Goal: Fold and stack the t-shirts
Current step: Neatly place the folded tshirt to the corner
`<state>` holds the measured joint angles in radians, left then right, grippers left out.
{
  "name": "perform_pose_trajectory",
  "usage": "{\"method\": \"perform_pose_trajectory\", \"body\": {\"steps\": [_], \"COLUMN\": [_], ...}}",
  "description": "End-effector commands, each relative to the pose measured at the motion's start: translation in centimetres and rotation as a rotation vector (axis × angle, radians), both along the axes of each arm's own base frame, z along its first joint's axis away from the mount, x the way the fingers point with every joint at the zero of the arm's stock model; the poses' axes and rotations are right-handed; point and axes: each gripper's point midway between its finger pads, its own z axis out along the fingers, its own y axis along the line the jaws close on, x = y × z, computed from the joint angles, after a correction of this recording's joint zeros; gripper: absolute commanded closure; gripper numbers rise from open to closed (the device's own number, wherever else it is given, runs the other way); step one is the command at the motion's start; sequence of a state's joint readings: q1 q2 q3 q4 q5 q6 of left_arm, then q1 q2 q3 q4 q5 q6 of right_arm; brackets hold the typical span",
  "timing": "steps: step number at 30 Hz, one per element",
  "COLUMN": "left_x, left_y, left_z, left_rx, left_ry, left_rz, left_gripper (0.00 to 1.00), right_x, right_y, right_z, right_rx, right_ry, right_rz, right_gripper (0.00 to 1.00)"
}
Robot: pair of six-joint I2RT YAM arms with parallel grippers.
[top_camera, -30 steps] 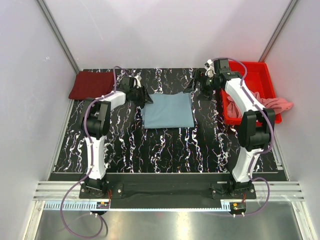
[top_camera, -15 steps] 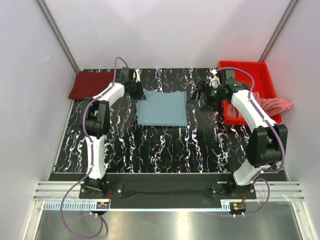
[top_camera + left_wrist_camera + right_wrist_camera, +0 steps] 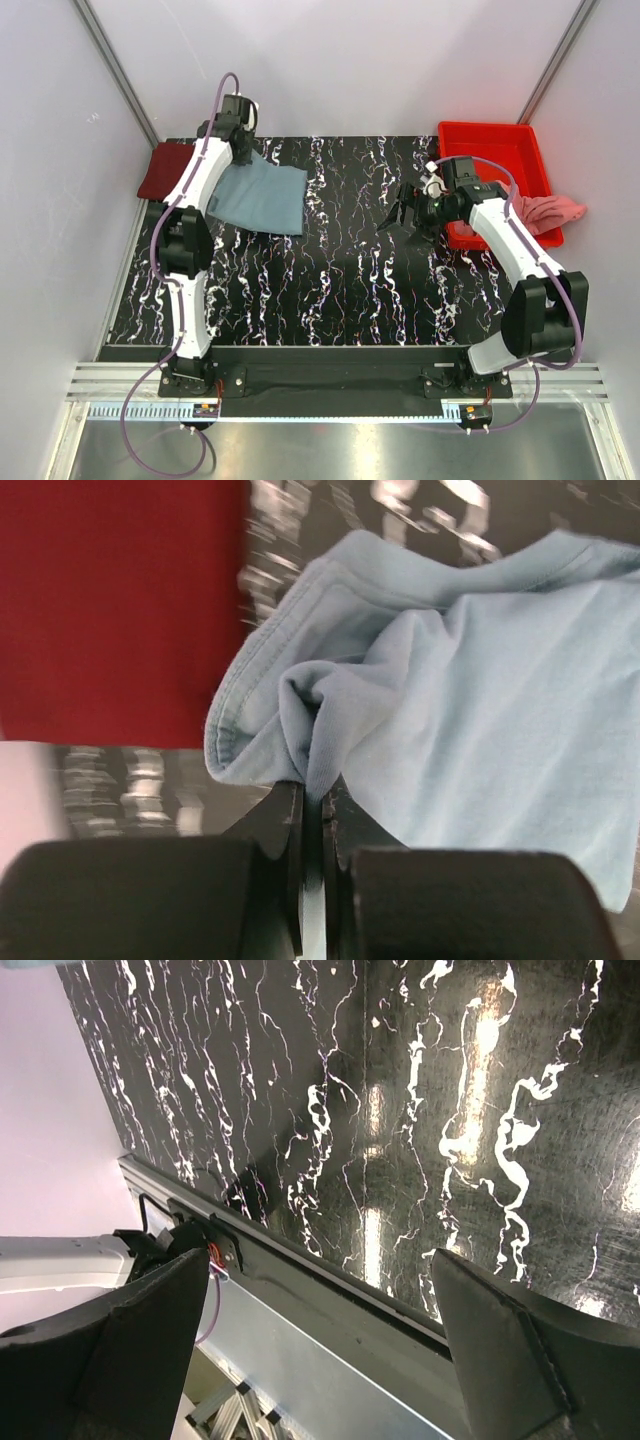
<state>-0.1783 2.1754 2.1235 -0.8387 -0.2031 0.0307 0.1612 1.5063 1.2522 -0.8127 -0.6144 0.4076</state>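
Plainly, we had the grey-blue t-shirt (image 3: 265,198) by its edge. The left claw (image 3: 312,805) was pressed together on a bunched fold of cloth close to a stitched hem, and the fabric puckered out of the pinch. The shirt lay at the far left of the black marbled surface (image 3: 340,290), skewed, with the gripped end seemingly raised and the rest resting on the surface. It sat just beside the maroon t-shirt (image 3: 162,172), which lay folded flat in the far-left corner. We could not tell from above whether the blue cloth overlapped the maroon.

The right claw (image 3: 405,215) hung spread and empty over bare surface near the middle, beside the red tray (image 3: 500,145). The salmon pink t-shirt (image 3: 552,210) lay crumpled in that tray and spilled over its right rim.

We judged the blue shirt light, limp and easily disturbed. Held at one point it sagged and twisted, so its layers could slide apart or unfold if dragged. A hold catching all layers at a corner or along the hem would serve better than a pinch on the top layer alone. The pink one, a loose heap, would want taking by a hem or shoulder seam and spreading flat before any fold.
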Motion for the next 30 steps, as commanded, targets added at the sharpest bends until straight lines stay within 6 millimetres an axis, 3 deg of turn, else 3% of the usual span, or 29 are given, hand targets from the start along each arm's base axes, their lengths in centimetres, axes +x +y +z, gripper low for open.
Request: {"method": "perform_pose_trajectory", "body": {"steps": [1, 12, 17, 30], "left_x": [0.9, 3.3, 3.7, 2.4], "left_y": [4.5, 6.3, 6.7, 7.8], "left_z": [9.4, 14.6, 16.0, 16.5], "left_rx": [0.245, 0.426, 0.482, 0.567], "left_ry": [-0.205, -0.353, -0.356, -0.331], "left_rz": [0.044, 0.017, -0.007, -0.035], "left_gripper": [1.0, 1.0, 1.0, 1.0], "right_x": [0.0, 1.2, 1.3, 1.9], "right_y": [0.7, 1.1, 1.0, 1.1], "right_z": [0.4, -0.8, -1.3, -1.4], "right_rx": [0.012, 0.0, -0.007, -0.008], "right_ry": [-0.007, 0.025, 0.036, 0.038], "right_rz": [0.044, 0.062, 0.061, 0.055], "right_gripper": [0.0, 0.0, 0.0, 0.0]}}
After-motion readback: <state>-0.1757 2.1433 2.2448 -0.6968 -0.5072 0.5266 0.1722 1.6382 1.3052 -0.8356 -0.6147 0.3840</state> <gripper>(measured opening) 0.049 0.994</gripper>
